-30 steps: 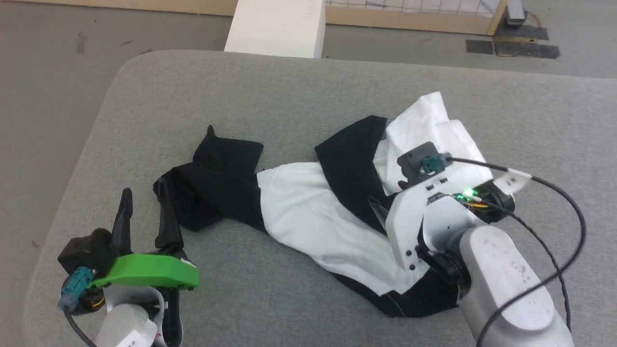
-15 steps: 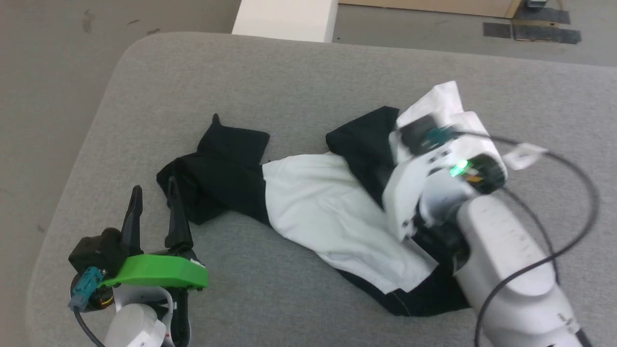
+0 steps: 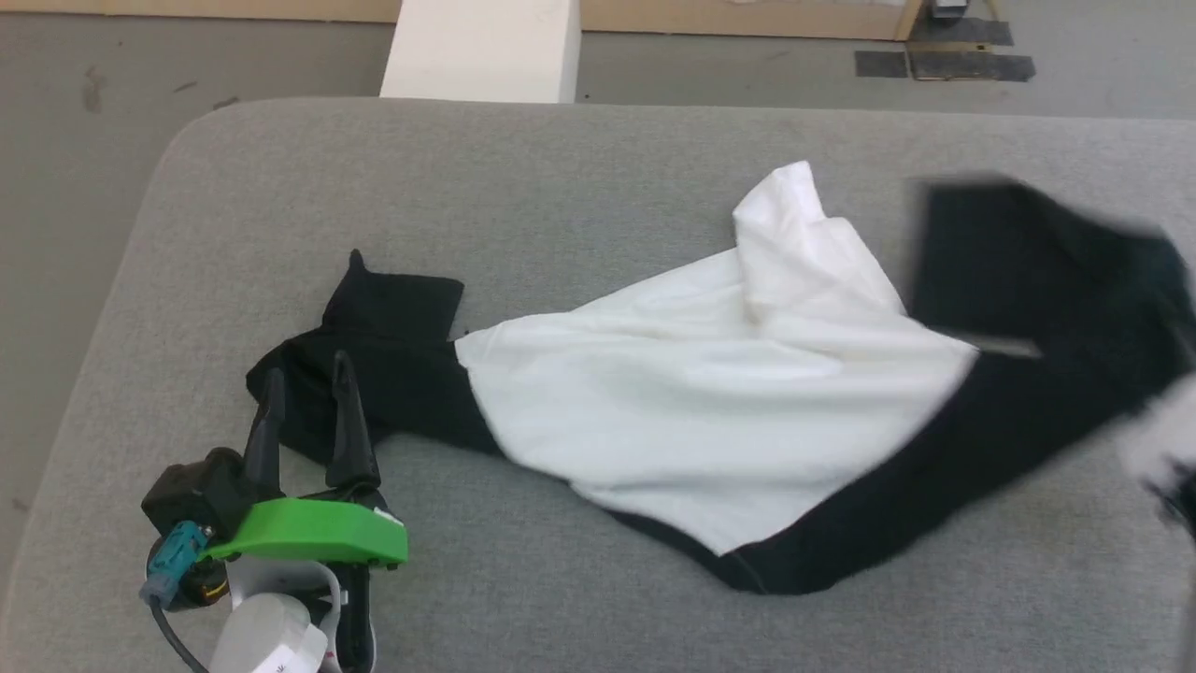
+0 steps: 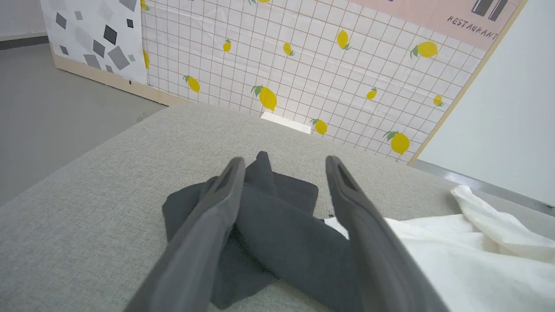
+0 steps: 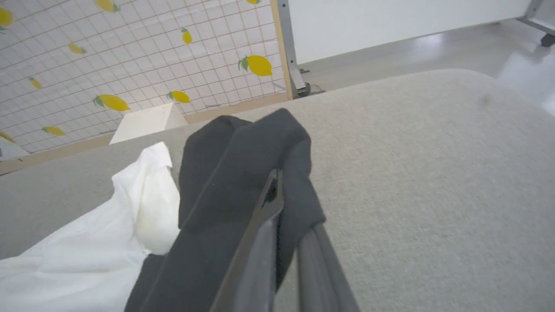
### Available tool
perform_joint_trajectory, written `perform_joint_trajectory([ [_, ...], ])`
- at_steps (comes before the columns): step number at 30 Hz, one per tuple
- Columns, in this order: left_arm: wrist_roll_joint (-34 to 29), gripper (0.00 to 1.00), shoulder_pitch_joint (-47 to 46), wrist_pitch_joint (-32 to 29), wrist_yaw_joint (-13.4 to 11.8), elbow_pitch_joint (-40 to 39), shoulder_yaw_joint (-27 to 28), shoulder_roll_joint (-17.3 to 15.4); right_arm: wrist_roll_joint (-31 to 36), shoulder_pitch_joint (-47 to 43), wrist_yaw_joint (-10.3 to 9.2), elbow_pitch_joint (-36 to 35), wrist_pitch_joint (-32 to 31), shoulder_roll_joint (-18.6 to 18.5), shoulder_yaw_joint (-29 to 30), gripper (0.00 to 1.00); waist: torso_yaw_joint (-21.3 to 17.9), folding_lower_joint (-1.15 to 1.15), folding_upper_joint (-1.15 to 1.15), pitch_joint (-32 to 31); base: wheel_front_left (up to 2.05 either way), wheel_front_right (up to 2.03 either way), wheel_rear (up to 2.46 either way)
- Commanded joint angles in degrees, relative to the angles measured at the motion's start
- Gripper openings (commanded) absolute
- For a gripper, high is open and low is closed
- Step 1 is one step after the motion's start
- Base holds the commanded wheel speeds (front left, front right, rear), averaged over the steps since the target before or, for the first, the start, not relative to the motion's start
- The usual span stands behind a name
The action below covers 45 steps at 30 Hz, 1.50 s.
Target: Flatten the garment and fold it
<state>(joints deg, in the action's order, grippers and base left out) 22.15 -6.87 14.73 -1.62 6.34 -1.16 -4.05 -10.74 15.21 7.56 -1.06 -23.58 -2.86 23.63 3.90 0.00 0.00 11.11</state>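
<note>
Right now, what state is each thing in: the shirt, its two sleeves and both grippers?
garment: partly spread on the grey pad, white body wrinkled, not yet folded.
left-side black sleeve: bunched, folded over itself.
right-side black sleeve: stretched out, pinched partway along, its end hanging free.
left gripper: open, fingers well above the bunched sleeve, gripping nothing.
right gripper: shut on the right-side black sleeve.
</note>
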Motion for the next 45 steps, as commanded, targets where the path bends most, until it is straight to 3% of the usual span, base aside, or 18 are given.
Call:
perform_joint_trajectory([
  [1, -0.59, 1.0, -0.15, 0.27, 0.35, 0.31, -0.13, 0.09, 0.03, -2.26, -0.08, -0.47, -0.46, -0.02, 3.06, 0.0, -0.42, 0.0, 0.0, -0.08, 0.0, 0.0, 0.0],
  [5, -0.33, 1.0, -0.3, 0.27, 0.27, 0.75, -0.43, 0.19, -0.14, -6.58, -0.08, 1.94, -1.87, -0.02, 11.61, 0.0, -1.05, 0.0, 0.0, -0.01, 0.0, 0.0, 0.0],
  [8, -0.09, 1.0, -0.32, 0.26, 0.28, 1.13, -0.49, 0.18, 0.64, -7.65, -0.08, 4.58, -2.48, -0.02, 14.82, 0.0, -1.55, 0.0, 0.0, -0.11, 0.0, 0.0, 0.0],
  [9, -0.04, 1.0, -0.3, 0.24, 0.26, 1.22, -0.54, 0.17, 0.04, -7.23, -0.08, 5.4, -2.15, -0.02, 15.1, 0.04, -1.71, 0.0, 0.0, -0.14, 0.0, 0.0, 0.0],
  [10, 0.01, 1.0, -0.27, 0.23, 0.25, 1.31, -0.55, 0.14, -0.07, -7.03, -0.08, 5.67, -1.71, -0.02, 14.57, 1.0, -1.84, 0.0, 0.0, -0.23, 0.0, 0.0, 0.0],
  [18, 0.44, 1.0, -0.67, -0.12, 0.42, 2.02, -1.09, -0.05, 0.65, -3.03, -0.08, -1.39, 2.87, -0.02, 5.98, 1.0, -1.86, 0.0, 0.0, -0.83, 0.0, 0.0, 0.0],
  [22, 0.62, 1.0, -0.9, -0.19, 0.46, 2.03, -1.68, 0.03, 0.56, 0.46, -0.08, -3.99, -0.2, -0.02, -2.57, 1.0, -1.05, 0.0, 0.0, -0.56, 0.0, 0.0, 0.0],
  [28, 1.25, 1.0, -2.07, -0.14, 0.9, 2.58, -2.66, 0.25, 2.63, 6.82, -0.08, -0.29, -9.21, -0.02, -10.54, 1.0, 1.92, 0.0, 0.0, 0.74, 0.0, 0.0, 0.0],
  [31, 1.54, 1.0, -2.17, -0.06, 0.99, 2.95, -2.11, 0.0, 3.95, 10.41, -0.08, 3.32, -13.33, -0.02, -14.8, 1.0, 2.5, 0.0, 0.0, 1.52, 0.0, 0.0, 0.0],
  [37, 1.72, 1.0, -2.66, 0.05, 1.42, 3.44, -2.55, 0.1, 11.42, 18.12, -0.08, 17.03, -22.2, -0.2, -22.68, 1.0, 4.19, 0.0, 0.0, 3.47, 0.0, 0.0, 0.0],
  [45, 2.45, 1.0, -4.44, 0.18, 1.56, 3.68, -4.04, 0.62, 15.31, 24.62, -0.08, 29.8, -30.21, -3.52, -31.85, 1.0, 6.79, 0.0, 0.0, 6.45, 0.0, 0.0, 0.0],
])
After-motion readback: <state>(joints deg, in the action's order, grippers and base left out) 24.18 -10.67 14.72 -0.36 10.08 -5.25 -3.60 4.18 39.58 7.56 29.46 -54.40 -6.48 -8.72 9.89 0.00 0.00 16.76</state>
